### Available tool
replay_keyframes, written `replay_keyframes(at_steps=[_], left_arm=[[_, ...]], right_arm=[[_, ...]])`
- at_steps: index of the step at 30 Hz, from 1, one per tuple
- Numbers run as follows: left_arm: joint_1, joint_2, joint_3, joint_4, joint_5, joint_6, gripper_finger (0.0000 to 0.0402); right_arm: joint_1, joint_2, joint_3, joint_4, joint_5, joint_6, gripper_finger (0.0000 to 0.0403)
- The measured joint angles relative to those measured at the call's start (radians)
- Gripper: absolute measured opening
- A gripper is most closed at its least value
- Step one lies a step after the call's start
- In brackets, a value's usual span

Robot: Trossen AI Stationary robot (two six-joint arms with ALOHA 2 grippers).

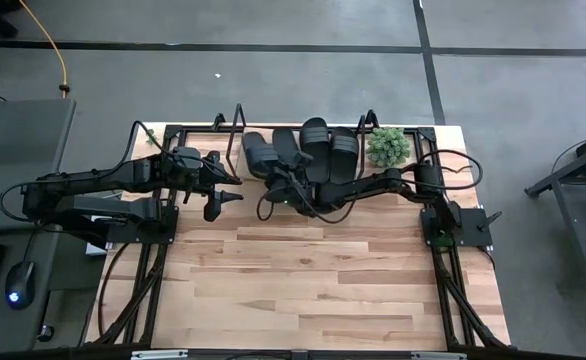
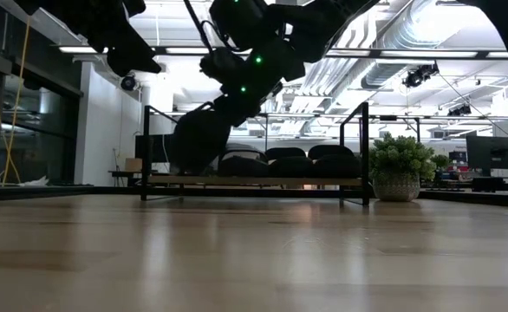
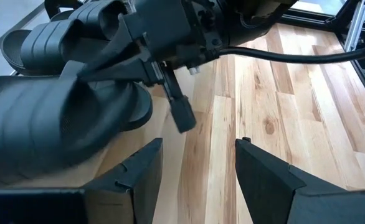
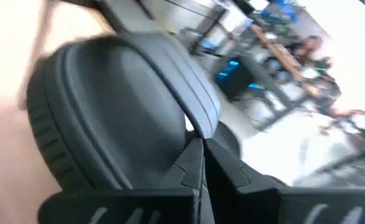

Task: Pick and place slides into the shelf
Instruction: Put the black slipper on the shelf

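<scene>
Item: matte black slip-on slide, at the shelf's nine o'clock end beside three shelved mates. Low wooden shelf with black tube frames at table's twelve o'clock. Right gripper: jaws pinched on its strap (tilted, likely mid-placement). Left gripper: jaws half open, empty. Advice: level the sole, then release.

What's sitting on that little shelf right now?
Black slides lie side by side on the shelf. The right gripper, shut, covers part of the leftmost slide, so the count stays unclear.
</scene>
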Motion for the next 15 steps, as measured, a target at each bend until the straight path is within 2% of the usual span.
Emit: replay_keyframes(at_steps=[11,15], left_arm=[[0.000,0.000,0.000,0.000,0.000,-0.002,0.0184],[0.000,0.000,0.000,0.000,0.000,-0.002,0.0184]], right_arm=[[-0.014,0.016,0.000,0.022,-0.351,0.047,0.0000],[-0.028,0.019,0.000,0.020,-0.379,0.051,0.0004]])
